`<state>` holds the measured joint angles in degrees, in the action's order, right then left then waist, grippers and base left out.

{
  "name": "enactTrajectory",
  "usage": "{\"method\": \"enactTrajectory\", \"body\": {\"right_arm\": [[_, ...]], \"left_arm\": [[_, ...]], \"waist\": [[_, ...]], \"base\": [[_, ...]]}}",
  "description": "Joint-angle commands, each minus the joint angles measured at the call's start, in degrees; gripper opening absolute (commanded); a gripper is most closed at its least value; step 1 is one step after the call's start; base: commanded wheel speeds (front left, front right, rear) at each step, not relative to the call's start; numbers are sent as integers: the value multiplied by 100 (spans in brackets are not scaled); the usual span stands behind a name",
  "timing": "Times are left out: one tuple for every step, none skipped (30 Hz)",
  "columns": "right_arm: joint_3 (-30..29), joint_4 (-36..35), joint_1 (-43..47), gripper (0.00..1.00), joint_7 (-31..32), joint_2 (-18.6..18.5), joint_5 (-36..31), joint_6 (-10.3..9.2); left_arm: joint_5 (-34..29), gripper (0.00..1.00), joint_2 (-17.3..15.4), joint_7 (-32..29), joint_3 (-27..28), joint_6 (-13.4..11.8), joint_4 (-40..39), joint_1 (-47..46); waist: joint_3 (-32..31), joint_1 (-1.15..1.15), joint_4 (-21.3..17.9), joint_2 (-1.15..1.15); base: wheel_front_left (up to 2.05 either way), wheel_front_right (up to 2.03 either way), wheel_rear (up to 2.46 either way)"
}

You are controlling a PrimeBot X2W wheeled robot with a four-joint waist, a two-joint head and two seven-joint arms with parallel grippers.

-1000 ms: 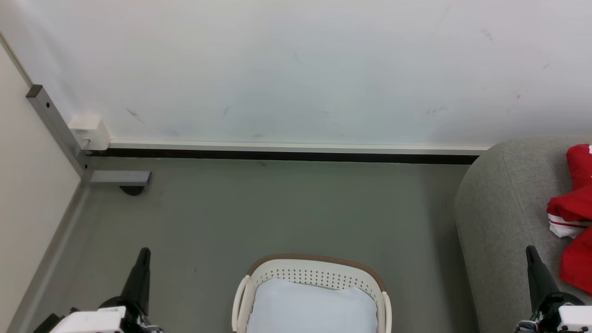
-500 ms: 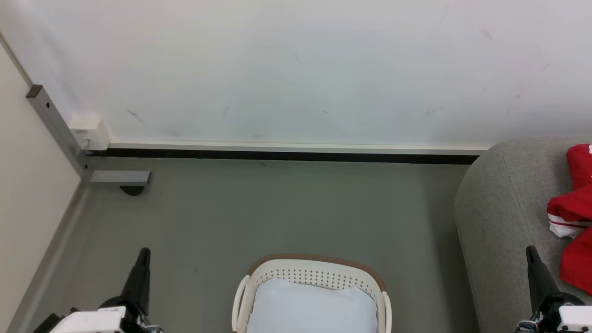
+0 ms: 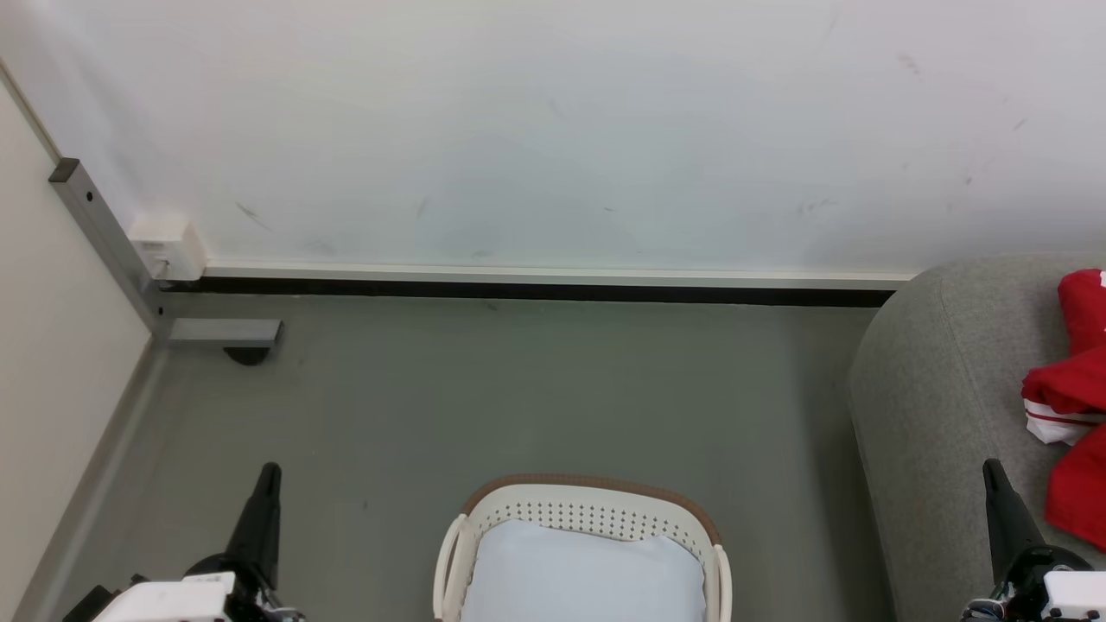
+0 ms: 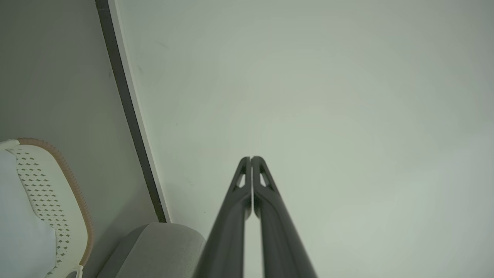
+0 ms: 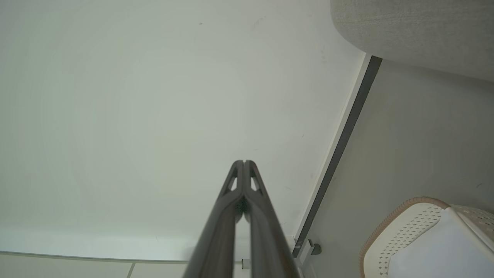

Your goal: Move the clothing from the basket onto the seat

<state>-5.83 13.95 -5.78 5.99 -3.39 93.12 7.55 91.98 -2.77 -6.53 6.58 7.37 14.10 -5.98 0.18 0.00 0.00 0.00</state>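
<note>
Red clothing (image 3: 1076, 380) with white stripes lies on the grey seat (image 3: 933, 389) at the right edge of the head view. The cream basket (image 3: 587, 510) with a brown rim stands on the floor at bottom centre, and inside it I see its white cloth lining (image 3: 583, 574) and nothing red. My left gripper (image 3: 268, 473) is shut and empty at the lower left, apart from the basket. My right gripper (image 3: 992, 471) is shut and empty at the lower right, over the seat's front. The wrist views show each pair of fingers (image 4: 251, 159) (image 5: 243, 162) pressed together, pointing at the wall.
A white wall (image 3: 553, 130) with a dark skirting strip runs across the back. A grey metal post (image 3: 104, 233) with a white box (image 3: 166, 242) stands in the left corner. Grey floor (image 3: 518, 389) lies between the basket and the wall.
</note>
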Motion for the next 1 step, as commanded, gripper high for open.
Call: {"method": "enactTrajectory", "body": {"right_arm": [[-17,14,-65,0,19,5,-31,-12]], "left_arm": [[77,0,-11,-22,7,28,-1,-40]], "waist": [[0,0,0,0]], "base": [[0,0,0]]}}
